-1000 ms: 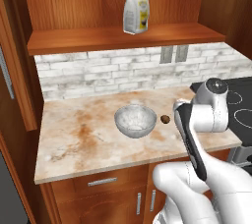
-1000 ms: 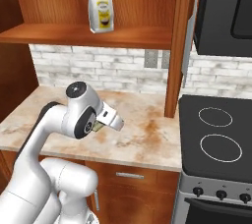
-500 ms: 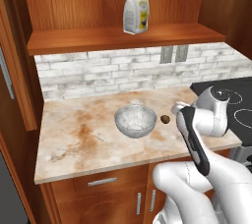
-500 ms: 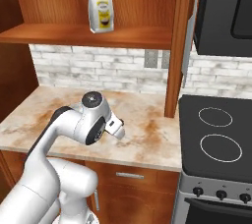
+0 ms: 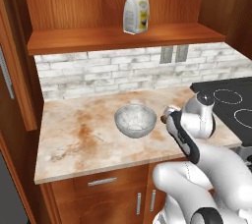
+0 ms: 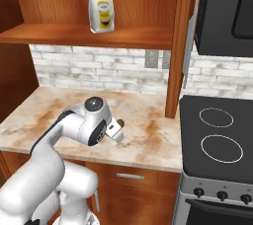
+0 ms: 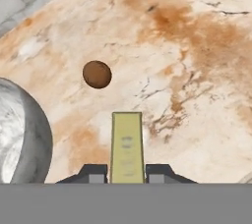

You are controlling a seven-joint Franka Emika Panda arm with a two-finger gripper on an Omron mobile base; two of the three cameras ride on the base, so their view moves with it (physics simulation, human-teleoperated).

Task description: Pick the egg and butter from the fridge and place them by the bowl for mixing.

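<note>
Low over the marble counter (image 5: 78,139), the arm is bent sharply at the elbow so that the hand is pointed down and forward toward the backsplash. The gripper (image 7: 127,169) is closed narrowly on the butter (image 7: 127,144), which is held upright between the two fingertips (image 7: 93,171) as a pale-yellow stick projecting ahead of the hand. The egg (image 7: 97,74) is seen lying on the counter just beyond the butter's far end and a little to its left, apart from it. The bowl (image 7: 22,139) is found to the left of the hand, near the egg; its rim is cut off by the edge of the hand view. From the base cameras the fingers are largely hidden behind the wrist, and only a sliver of the egg (image 5: 164,119) can be made out beside the bowl (image 5: 133,120).
</note>
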